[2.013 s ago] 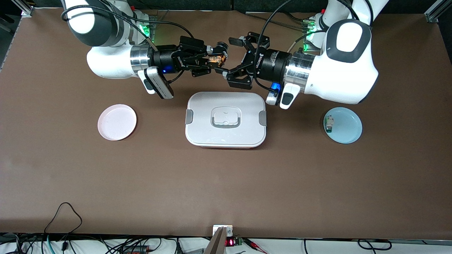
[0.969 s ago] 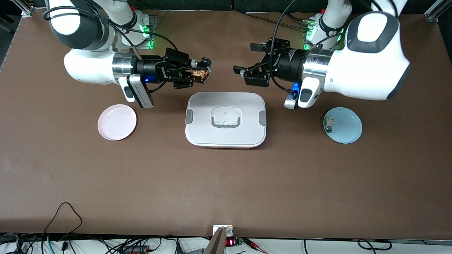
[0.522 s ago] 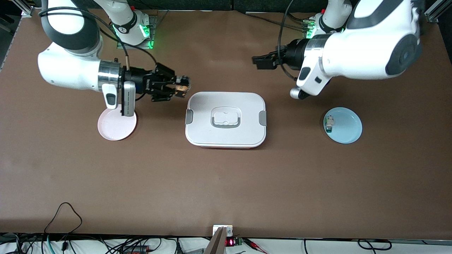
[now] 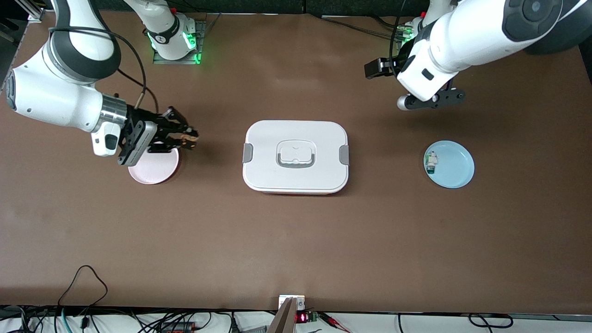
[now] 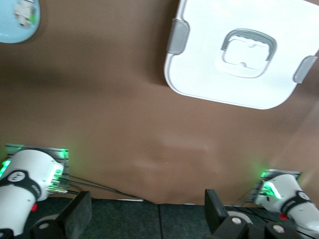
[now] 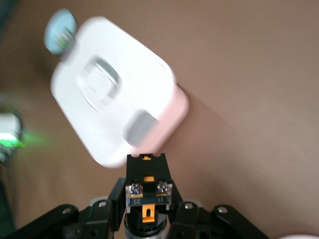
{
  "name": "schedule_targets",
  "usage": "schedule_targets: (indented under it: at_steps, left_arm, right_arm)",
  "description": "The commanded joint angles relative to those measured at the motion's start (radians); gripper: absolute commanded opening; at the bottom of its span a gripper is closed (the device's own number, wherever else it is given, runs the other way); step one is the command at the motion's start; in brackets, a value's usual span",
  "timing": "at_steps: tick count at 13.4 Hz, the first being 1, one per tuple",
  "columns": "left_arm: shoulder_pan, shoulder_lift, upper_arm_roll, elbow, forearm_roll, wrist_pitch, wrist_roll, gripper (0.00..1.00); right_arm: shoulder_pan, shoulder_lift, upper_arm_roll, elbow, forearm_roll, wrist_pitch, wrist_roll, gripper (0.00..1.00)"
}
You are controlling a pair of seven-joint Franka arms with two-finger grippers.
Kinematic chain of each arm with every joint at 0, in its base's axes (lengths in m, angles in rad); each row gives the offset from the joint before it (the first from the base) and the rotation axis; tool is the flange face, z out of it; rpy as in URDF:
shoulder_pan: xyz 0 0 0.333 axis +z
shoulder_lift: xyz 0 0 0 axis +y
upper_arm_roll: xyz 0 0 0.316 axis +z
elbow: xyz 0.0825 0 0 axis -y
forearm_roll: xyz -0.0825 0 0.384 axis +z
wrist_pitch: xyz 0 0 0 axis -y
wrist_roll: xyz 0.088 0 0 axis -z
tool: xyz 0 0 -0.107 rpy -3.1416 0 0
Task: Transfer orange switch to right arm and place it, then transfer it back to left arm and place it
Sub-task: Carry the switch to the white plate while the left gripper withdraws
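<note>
Front view: right gripper (image 4: 188,138), black w/ two fingers, pinches the tiny black orange-faced switch (image 4: 189,137) at its tip, up in the air over the 1-to-2 o'clock rim of the small round pink plate (image 4: 149,173), apart from the large white lidded box w/ grey side clips (image 4: 296,156). Switch too small here to tell its long axis. Left gripper (image 4: 377,67) is up by its arm's base; only a black stub shows, rest hidden by the white arm. Small round blue plate (image 4: 455,165) at the left arm's end carries a small white-and-green component (image 4: 431,163). Left wrist view: left fingers (image 5: 77,216) spread wide, nothing between; rear parts cut off by frame edge. Right wrist view: switch clamped between the finger pads, long axis running out along the gripper, toward the box; box blurred.
</note>
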Motion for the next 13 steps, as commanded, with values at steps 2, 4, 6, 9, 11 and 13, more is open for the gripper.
schedule_targets:
  at_steps: [2,4,6,9,11,13]
  left_arm:
    - [0.008,-0.05,0.027,-0.022,0.083,-0.044,0.121,1.0]
    - [-0.002,-0.121,0.096,-0.124,0.094,0.007,0.25,1.0]
    - [-0.004,-0.192,0.148,-0.233,0.094,0.069,0.346,1.0]
    - [0.007,-0.232,0.214,-0.31,0.094,0.1,0.486,1.0]
    - [0.008,-0.237,0.271,-0.329,0.106,0.104,0.573,1.0]
    - [0.025,-0.232,0.293,-0.332,0.189,0.116,0.684,1.0]
  right_arm:
    - [-0.024,0.013,0.014,-0.021,-0.311,0.012,-0.101,0.32]
    - [-0.023,0.024,0.014,-0.039,-0.533,0.026,-0.126,0.32]
    - [-0.021,0.045,0.014,-0.042,-0.688,0.041,-0.187,0.32]
    - [-0.024,0.082,0.012,-0.053,-0.729,0.052,-0.265,0.32]
    - [-0.023,0.093,0.012,-0.102,-0.863,0.107,-0.265,0.33]
    - [-0.033,0.102,0.009,-0.179,-0.913,0.185,-0.264,0.32]
